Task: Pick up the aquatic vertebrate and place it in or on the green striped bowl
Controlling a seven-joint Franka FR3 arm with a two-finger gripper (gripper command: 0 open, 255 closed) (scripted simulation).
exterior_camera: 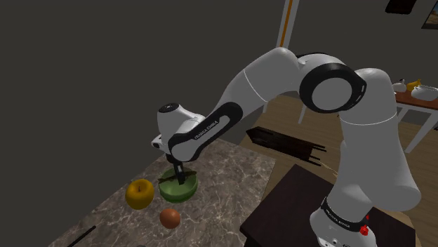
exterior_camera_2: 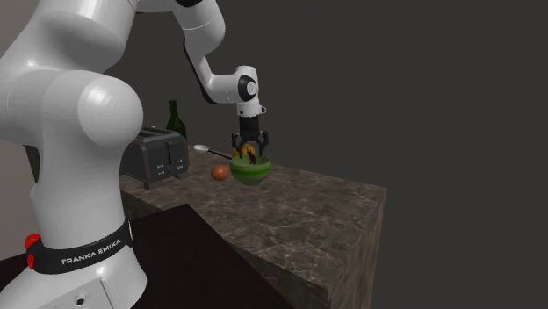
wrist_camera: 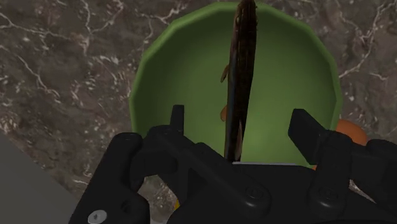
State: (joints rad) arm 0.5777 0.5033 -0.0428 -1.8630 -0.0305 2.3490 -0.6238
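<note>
Gripper [wrist_camera: 238, 114] is hanging released right over the green bowl [wrist_camera: 178, 70], fingers [wrist_camera: 177, 121] standing apart and touching nothing, so the dark fish [wrist_camera: 242, 57] is lying inside on its own (one end poking past the rim). Bowl is sitting away from the counter's [exterior_camera: 231, 175] edges, yellow fruit [exterior_camera: 140, 194] just beside it; placement is looking done, only a retreat probably remaining.

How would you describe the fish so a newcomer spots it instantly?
On the dark marbled counter, find the green bowl under the black gripper. The fish is the thin dark strip in it, between the open fingers, unlike the round yellow fruit and orange ball nearby.
</note>
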